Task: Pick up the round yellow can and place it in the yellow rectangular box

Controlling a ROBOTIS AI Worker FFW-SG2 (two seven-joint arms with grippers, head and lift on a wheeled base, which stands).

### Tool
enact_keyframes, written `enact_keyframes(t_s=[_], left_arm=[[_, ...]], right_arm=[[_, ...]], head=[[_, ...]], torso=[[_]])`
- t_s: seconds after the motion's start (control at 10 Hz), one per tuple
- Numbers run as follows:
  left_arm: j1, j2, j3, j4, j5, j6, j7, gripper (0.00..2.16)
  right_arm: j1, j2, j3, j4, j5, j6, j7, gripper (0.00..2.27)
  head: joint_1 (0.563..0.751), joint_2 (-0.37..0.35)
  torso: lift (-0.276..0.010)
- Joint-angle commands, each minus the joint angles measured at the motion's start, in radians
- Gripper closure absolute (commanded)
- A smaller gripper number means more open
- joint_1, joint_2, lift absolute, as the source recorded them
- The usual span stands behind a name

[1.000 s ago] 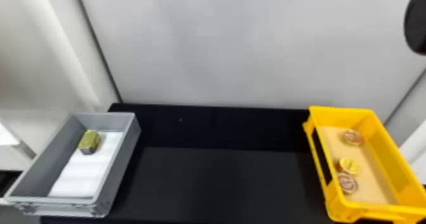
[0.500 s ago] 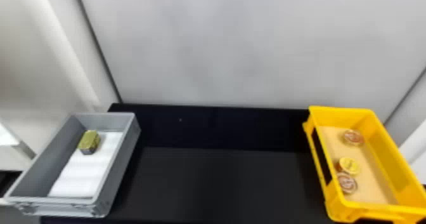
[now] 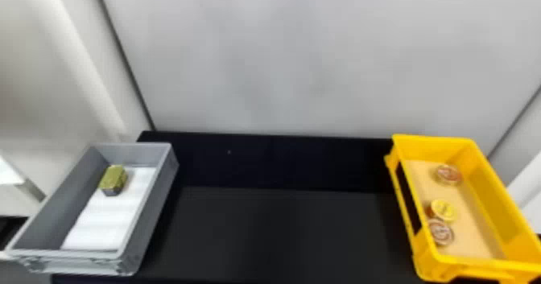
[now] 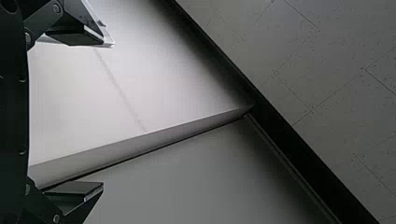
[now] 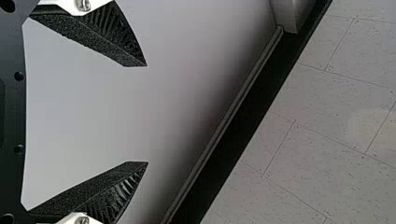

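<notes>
Right now the round yellow can (image 3: 444, 210) sits inside the yellow rectangular box (image 3: 489, 190), on the tan lining (image 3: 479, 227), close to the box's left wall, its yellow lid facing up. Just beside it, on the near side, is a round reddish can (image 3: 441, 233) with a pale rim; whether the two touch, I cannot tell. Another reddish can (image 3: 449, 175) lies nearer the box's far end, apart from that pair. The yellow box stands at the right of the black desk (image 3: 281, 231), and a grey box (image 3: 147, 227) stands at the left, with a wide stretch of desk between them. Inside the grey box, towards its far end, a small olive-yellow block (image 3: 114, 180) with a darker lower side rests by the far part of a white sheet (image 3: 108, 215). Behind the desk rises a pale wall (image 3: 302, 62). In its own wrist view, the left tool (image 4: 107, 115) is open, fingers well apart, with pale panels and a speckled tiled floor (image 4: 327, 84) beyond. The right tool (image 5: 147, 114) is open too, its ribbed black fingers spread.
</notes>
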Motion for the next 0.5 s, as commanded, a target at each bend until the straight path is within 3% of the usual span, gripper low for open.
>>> enact_keyframes(t_s=[0.0, 0.4], left_arm=[[0.000, 0.000, -0.001, 0.000, 0.000, 0.001, 0.000, 0.17], [0.000, 0.002, -0.004, -0.003, 0.000, 0.009, -0.003, 0.17]], right_arm=[[-0.002, -0.001, 0.002, 0.001, 0.001, -0.004, -0.003, 0.00], [-0.009, 0.000, 0.024, -0.025, 0.015, 0.038, -0.007, 0.00]], head=[[0.694, 0.054], [0.694, 0.054]], torso=[[-0.003], [-0.003]])
